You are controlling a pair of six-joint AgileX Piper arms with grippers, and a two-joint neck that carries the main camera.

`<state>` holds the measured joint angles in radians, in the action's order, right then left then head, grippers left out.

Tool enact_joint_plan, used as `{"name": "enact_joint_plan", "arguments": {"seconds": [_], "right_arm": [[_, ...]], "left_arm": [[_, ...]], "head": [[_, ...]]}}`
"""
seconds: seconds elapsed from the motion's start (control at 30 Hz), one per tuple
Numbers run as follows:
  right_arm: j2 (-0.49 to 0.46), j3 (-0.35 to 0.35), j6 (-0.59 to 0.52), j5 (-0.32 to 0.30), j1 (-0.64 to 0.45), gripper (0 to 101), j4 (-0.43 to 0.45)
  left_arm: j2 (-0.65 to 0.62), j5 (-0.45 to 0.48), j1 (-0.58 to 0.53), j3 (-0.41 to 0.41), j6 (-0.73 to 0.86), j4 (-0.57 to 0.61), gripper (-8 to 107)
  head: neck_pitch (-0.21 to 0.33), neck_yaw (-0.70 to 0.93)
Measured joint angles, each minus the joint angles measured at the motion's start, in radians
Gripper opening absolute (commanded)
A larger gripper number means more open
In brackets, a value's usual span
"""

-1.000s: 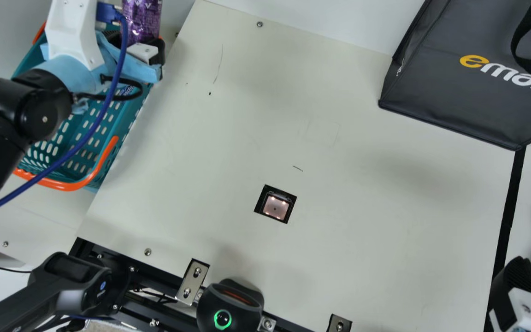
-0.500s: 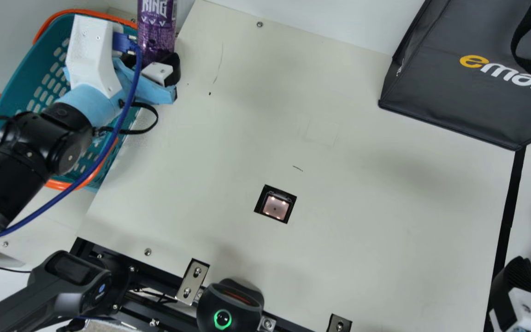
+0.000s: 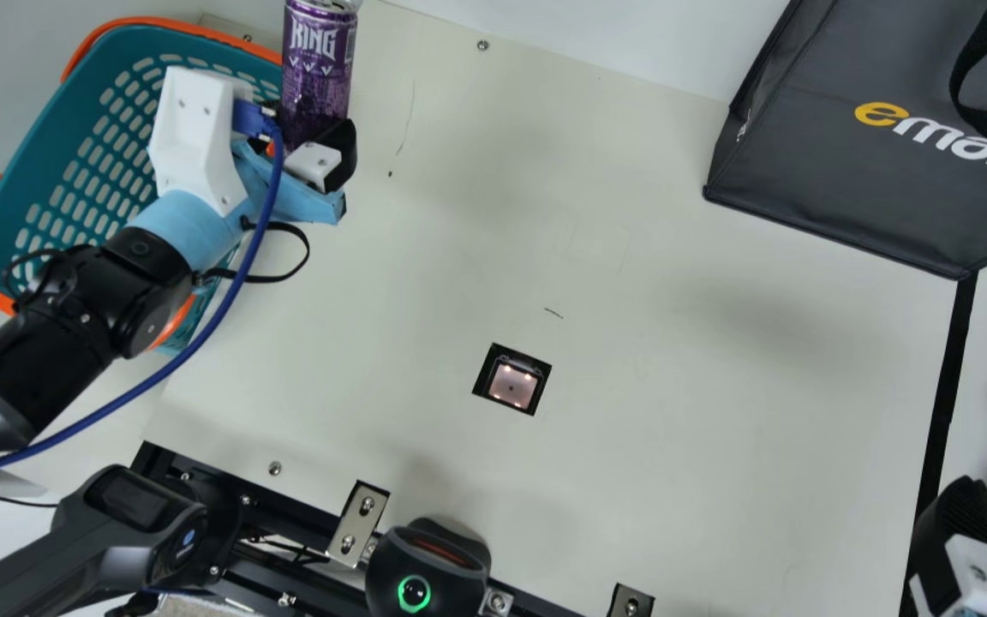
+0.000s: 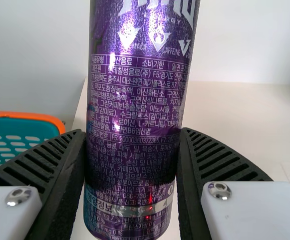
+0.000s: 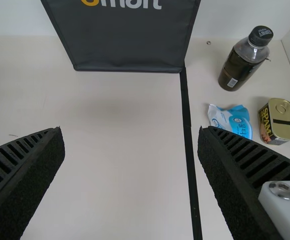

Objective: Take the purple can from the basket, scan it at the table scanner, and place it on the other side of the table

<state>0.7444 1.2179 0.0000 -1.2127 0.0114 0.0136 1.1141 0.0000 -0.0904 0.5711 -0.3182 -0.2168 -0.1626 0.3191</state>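
In the main view my left gripper (image 3: 309, 150) is shut on the purple can (image 3: 316, 77), holding it upright above the table's far left corner, beside the basket (image 3: 39, 128). The left wrist view shows the can (image 4: 135, 100) clamped low on its body between both ribbed fingers of my left gripper (image 4: 133, 165). The table scanner (image 3: 512, 383) lies in its square cutout near the table's middle. My right gripper (image 3: 965, 536) is at the lower right of the main view; in its wrist view the right gripper (image 5: 131, 150) stands open, nothing between its fingers.
A dark bag (image 3: 853, 146) stands at the far right. Beyond the black strip (image 5: 188, 135) are a dark bottle (image 5: 242, 62), a wipes pack (image 5: 232, 120) and a SPAM tin (image 5: 278, 121). A black scanner device (image 3: 429, 570) sits at the near edge.
My left gripper has moved right and nearer, carrying the purple can from over the basket's far side out past its edge. The right gripper has kept still.
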Motion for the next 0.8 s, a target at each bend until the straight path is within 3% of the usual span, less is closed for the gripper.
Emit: {"name": "enact_joint_plan", "arguments": {"seconds": [0.43,0.8], "right_arm": [[0.000,0.000,0.000,0.000,0.000,95,0.000],[0.000,0.000,0.000,0.000,0.000,95,0.000]], "left_arm": [[-0.003,-0.153,0.000,-0.094,0.126,0.115,-8],[-0.003,-0.155,-0.002,-0.096,0.137,0.124,-8]], "head": [[0.000,0.000],[-0.002,0.000]]}}
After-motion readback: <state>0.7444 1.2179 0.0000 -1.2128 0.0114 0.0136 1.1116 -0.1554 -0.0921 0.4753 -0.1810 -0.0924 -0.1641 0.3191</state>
